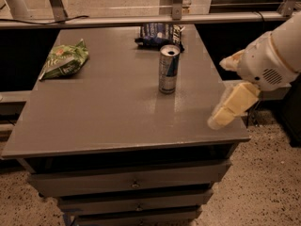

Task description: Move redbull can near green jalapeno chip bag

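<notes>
Gripper (pixel 230 99) hangs at the right side of the table (pixel 94 121), over its front-right edge, on the end of the white arm (pixel 275 55) that comes in from the right. I see nothing held in it and nothing from the table touching it. It is spread wide open, but from this angle I can't tell if it clears the tabletop or brushes it.

Redbull can (pixel 168 69) stands upright near the middle of the table, toward the back and well left of the gripper, with bare tabletop between them. Just behind the can lies a dark blue chip bag (pixel 159 33) at the back edge, close to it but not clearly touching.

Green jalapeno chip bag (pixel 63 60) lies flat at the back-left of the table, well apart from the can.

Below the tabletop I see stacked drawers (pixel 131 182). A metal rail (pixel 141 20) runs along behind the table.
</notes>
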Tool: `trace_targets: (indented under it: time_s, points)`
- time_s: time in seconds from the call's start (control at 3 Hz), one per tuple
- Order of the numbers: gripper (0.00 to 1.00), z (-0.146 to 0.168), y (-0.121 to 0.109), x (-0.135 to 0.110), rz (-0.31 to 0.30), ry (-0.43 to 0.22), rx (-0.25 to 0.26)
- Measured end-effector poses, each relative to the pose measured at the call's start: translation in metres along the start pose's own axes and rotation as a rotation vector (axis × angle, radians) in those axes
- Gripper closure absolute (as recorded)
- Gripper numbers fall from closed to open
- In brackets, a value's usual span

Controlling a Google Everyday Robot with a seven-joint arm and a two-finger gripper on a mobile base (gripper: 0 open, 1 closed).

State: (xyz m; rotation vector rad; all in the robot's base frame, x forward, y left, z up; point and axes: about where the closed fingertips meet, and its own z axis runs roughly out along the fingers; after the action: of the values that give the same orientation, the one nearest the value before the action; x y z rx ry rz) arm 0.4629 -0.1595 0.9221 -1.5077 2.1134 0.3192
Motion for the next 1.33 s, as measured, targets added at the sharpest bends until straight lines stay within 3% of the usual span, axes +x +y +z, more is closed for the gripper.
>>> trace_targets:
  time_s: [0.67, 1.33]
  points:
    - [0.00, 0.072, -0.029, -0.056, 0.133, -0.383, -0.036]
    - [0.00, 0.103, -0.069, -0.112, 0.169, -0.667, 0.020]
